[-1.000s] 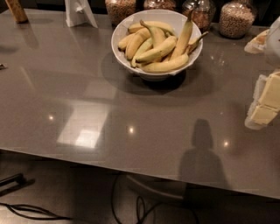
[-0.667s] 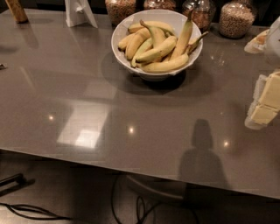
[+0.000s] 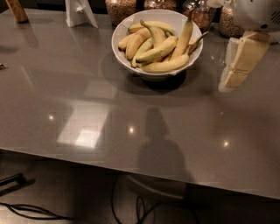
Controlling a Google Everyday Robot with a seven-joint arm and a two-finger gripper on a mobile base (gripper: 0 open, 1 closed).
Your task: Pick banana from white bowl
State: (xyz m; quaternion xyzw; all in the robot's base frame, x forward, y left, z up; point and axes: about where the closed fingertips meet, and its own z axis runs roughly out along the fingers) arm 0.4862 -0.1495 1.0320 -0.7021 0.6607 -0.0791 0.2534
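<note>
1. Your glossy grey worktop [image 3: 87, 109] fills the view, and cables [image 3: 131, 205] lie on the floor below its near edge.
2. At the back left stands a white stand [image 3: 79, 12].
3. At the back centre, the white bowl [image 3: 119, 33] sits on the worktop, with glass jars [image 3: 120, 6] just behind it.
4. The banana [image 3: 158, 49] lies in the bowl, on top of a heap of others.
5. On the right, the claw [image 3: 232, 78] hangs beside the bowl, clear of it. It is open.

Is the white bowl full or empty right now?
Full: the white bowl is heaped with bananas, some poking above its rim. The tool hangs to its right, not touching it.
</note>
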